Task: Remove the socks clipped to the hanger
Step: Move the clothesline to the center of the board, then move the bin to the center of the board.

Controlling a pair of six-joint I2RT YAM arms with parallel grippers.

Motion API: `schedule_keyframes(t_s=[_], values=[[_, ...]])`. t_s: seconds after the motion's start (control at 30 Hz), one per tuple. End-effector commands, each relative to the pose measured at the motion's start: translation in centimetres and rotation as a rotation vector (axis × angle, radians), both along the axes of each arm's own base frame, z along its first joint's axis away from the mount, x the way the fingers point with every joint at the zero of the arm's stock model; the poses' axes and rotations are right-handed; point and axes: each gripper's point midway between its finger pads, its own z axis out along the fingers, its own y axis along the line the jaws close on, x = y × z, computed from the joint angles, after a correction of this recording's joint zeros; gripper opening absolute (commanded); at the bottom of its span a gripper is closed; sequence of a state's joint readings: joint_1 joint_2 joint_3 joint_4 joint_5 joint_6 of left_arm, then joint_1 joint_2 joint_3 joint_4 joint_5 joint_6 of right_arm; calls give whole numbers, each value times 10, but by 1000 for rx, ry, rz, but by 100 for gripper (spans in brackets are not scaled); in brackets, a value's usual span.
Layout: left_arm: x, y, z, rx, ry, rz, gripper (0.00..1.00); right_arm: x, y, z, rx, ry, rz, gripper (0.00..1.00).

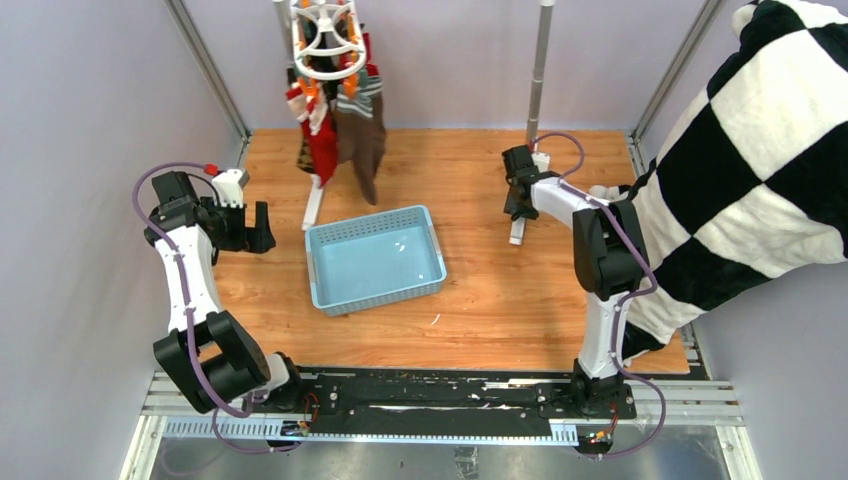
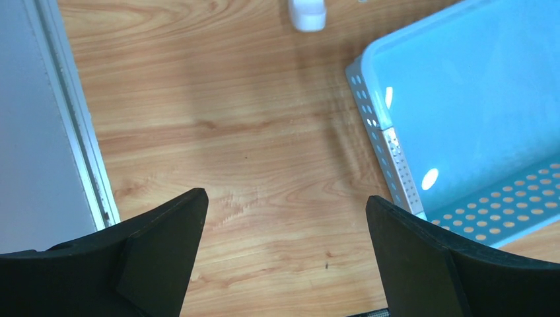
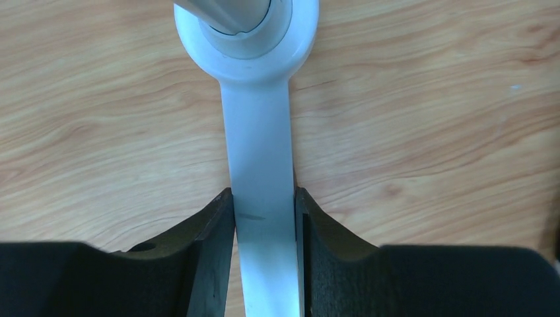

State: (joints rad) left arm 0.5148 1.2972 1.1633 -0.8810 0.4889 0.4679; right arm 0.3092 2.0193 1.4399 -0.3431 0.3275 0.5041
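Wooden counter (image 1: 480, 290) across the top view, with a pale blue perforated basket (image 1: 375, 258) at its middle. At upper left of that frame, white ring hanger (image 1: 327, 40) hung high, socks (image 1: 335, 130) clipped under it in a bunch: red with white trim, brown, striped, all dangling behind the basket's far left corner. Left gripper (image 1: 245, 228) at the left of the frame, well apart from the socks, fingers spread wide over bare wood; basket corner at the right of its wrist view. Right gripper (image 1: 517, 205) right of centre in the upper half, down at the counter, clamped on the flat white stand foot (image 3: 261, 132), one finger pressed against each side, just near of the grey pole (image 1: 541, 60). Black-and-white checkered blanket (image 1: 760, 150) filling the right edge, draped down past the counter's corner.
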Motion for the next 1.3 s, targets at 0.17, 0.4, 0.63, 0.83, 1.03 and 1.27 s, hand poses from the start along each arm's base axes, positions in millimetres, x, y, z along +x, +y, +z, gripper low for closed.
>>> schedule_keyframes(t_s=[0.17,0.4,0.63,0.83,1.03,1.27], values=[[-13,-22,7,-48,-24,-108,100,-7,-41,31,77,-62,-89,54],[-7,-34,12,-112,-53,-148,100,-22,-21,69,134,-138,-35,70],[-1,-29,8,-115,-25,-130,100,-68,58,100,190,-196,217,73],[6,-29,15,-149,-29,-102,100,-112,174,94,362,-140,611,78],[3,-29,21,-130,-46,-92,100,-129,225,83,389,-82,747,72],[-2,-34,16,-147,-34,-95,100,-130,198,56,279,-36,606,42]])
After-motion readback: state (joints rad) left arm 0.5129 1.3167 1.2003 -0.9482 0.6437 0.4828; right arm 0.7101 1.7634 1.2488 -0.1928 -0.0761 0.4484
